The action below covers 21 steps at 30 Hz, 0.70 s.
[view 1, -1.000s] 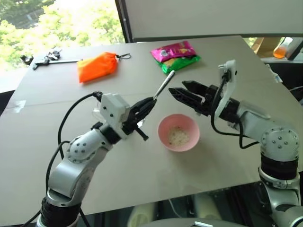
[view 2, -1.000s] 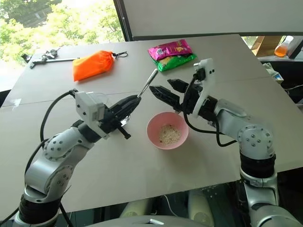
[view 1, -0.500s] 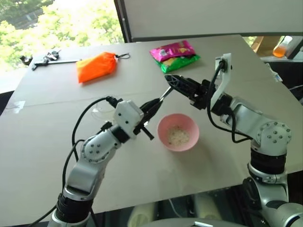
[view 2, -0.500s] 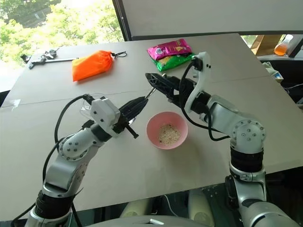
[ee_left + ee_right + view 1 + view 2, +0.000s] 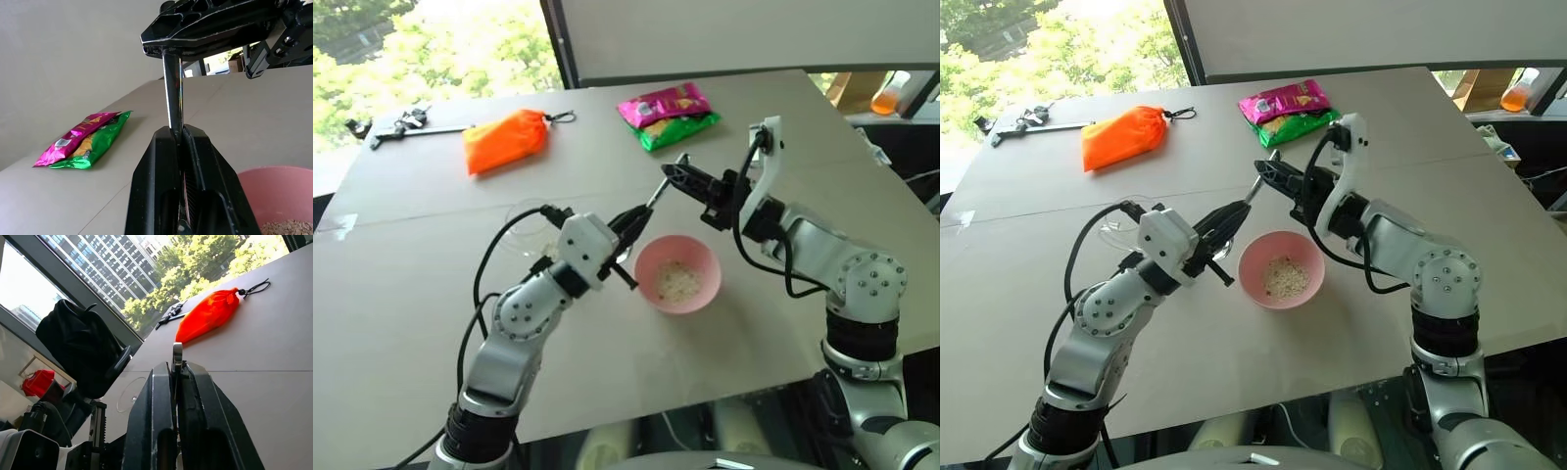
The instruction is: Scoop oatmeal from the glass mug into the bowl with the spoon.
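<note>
The silver spoon (image 5: 658, 191) hangs in the air between both grippers, its handle slanting up and away from me. My left gripper (image 5: 641, 211) is shut on the lower handle (image 5: 172, 93); the spoon's bowl shows partly below its fingers. My right gripper (image 5: 674, 172) is shut on the handle's upper end (image 5: 177, 352). Just below and right of the left gripper stands the pink bowl (image 5: 651, 266), holding a thin layer of oatmeal (image 5: 680, 281). The clear glass mug (image 5: 523, 221) stands on the table behind my left forearm; its contents cannot be made out.
An orange pouch (image 5: 506, 140) and a dark tool with keys (image 5: 406, 125) lie at the far left of the table (image 5: 401, 294). A pink and green snack packet (image 5: 671, 115) lies at the far middle. The table's front edge runs close beneath both arms.
My right gripper, open beside the spoon's handle a second ago, shut on its upper end. The left gripper kept its hold on the spoon.
</note>
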Available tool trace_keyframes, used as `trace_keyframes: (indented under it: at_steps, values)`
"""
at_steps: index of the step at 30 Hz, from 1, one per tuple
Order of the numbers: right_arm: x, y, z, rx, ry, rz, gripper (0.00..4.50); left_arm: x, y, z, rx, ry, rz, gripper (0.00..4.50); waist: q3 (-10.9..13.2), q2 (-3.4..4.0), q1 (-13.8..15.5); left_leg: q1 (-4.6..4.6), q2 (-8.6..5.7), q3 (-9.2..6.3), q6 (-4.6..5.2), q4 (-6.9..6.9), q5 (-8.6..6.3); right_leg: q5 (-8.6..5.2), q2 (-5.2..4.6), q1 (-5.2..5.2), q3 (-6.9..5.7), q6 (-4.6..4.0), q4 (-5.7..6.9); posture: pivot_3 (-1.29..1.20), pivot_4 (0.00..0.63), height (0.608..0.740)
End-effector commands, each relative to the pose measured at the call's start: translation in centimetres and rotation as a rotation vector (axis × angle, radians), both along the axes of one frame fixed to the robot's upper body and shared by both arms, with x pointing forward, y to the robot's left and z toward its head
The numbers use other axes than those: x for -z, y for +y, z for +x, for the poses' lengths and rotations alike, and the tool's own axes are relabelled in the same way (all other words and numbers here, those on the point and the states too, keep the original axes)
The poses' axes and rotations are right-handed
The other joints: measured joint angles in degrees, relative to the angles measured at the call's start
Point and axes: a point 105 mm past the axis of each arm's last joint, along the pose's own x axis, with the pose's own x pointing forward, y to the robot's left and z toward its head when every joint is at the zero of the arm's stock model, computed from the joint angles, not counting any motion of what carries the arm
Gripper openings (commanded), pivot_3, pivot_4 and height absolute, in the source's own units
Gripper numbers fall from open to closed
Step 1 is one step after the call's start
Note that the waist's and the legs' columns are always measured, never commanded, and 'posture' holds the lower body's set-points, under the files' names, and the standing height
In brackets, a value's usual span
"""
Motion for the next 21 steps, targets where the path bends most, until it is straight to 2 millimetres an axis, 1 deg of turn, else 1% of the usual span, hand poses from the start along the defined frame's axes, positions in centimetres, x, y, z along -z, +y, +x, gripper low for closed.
trace_keyframes:
  at_steps: [1,4,5,6,7,9,11,12,14,16,21]
  values:
    - [-2.0,0.2,-0.5,-0.016,-0.054,0.039,0.04,-1.3,-0.7,-1.1,0.061,-0.028,-0.027,0.00,0.00,0.00,0.00,0.00,0.00,0.00,0.00,0.00,0.00,0.00,0.00,0.00,0.00,0.00,0.00,0.00,0.150,0.740]
    - [-2.1,0.3,-0.6,-0.021,-0.051,0.043,0.04,-1.2,-0.3,-0.9,0.047,0.008,-0.043,0.00,0.01,0.01,-0.03,0.00,0.00,0.00,0.00,0.00,0.00,0.00,0.00,0.00,0.00,0.00,0.00,0.00,0.150,0.740]
    - [-2.1,0.3,-0.7,-0.022,-0.049,0.044,0.00,-1.2,-0.2,-0.8,0.045,0.015,-0.045,0.77,0.01,0.01,-0.04,0.00,0.00,0.00,0.00,0.00,0.00,0.00,0.00,-0.01,0.01,0.00,0.00,0.00,0.150,0.740]
    - [-2.1,0.3,-0.7,-0.021,-0.048,0.044,0.00,-1.2,-0.1,-0.8,0.038,0.011,-0.043,1.05,0.01,0.02,-0.04,0.00,0.00,0.00,0.00,0.00,0.00,0.00,0.00,-0.01,0.01,0.00,0.00,0.00,0.150,0.740]
    - [-2.1,0.3,-0.7,-0.020,-0.046,0.044,0.00,-1.3,0.0,-0.8,0.027,0.005,-0.043,1.49,0.01,0.02,-0.05,0.00,0.00,0.00,0.00,0.00,0.00,0.00,0.00,-0.01,0.00,0.00,0.00,0.00,0.150,0.740]
    - [-2.2,0.2,-0.6,-0.013,-0.044,0.047,0.00,-1.5,0.6,-0.7,-0.009,-0.005,-0.044,2.52,0.01,0.03,-0.05,0.00,0.00,0.00,0.00,0.01,0.00,0.00,0.01,-0.01,0.00,0.00,0.00,0.00,0.150,0.740]
    - [-2.3,-0.1,-0.6,-0.007,-0.044,0.051,0.00,-1.2,1.3,-0.9,-0.041,0.011,-0.053,3.45,0.01,0.03,-0.04,0.00,0.00,0.01,0.00,0.01,0.00,0.00,0.01,-0.01,0.00,0.00,0.00,0.00,0.150,0.740]
    - [-2.3,-0.2,-0.5,-0.003,-0.044,0.052,0.00,-0.9,1.8,-1.2,-0.056,0.029,-0.054,3.85,0.02,0.03,-0.10,-0.01,0.00,0.00,0.00,0.00,0.00,0.00,0.01,-0.02,0.01,0.00,0.00,0.00,0.150,0.740]
    - [-2.3,-0.7,-0.3,0.009,-0.047,0.050,0.00,-0.1,2.7,-1.9,-0.110,0.019,-0.017,3.85,0.02,0.05,-0.24,-0.01,0.01,0.04,0.00,0.00,0.00,0.00,0.02,-0.06,0.07,0.00,0.00,0.00,0.150,0.740]
    - [-2.3,-1.2,0.0,0.026,-0.046,0.046,0.00,0.6,3.7,-2.6,-0.184,0.012,-0.016,3.85,0.05,0.10,-0.18,-0.02,0.02,0.08,0.00,-0.02,0.00,0.00,0.02,-0.09,0.12,0.00,0.00,0.00,0.150,0.740]
    - [-2.2,-1.9,0.8,0.045,-0.047,0.037,0.00,2.0,4.9,-4.7,-0.273,0.003,-0.002,3.85,0.06,0.11,0.05,-0.03,0.02,0.07,0.03,-0.02,-0.02,0.00,-0.03,-0.06,0.12,0.00,0.00,0.00,0.150,0.740]
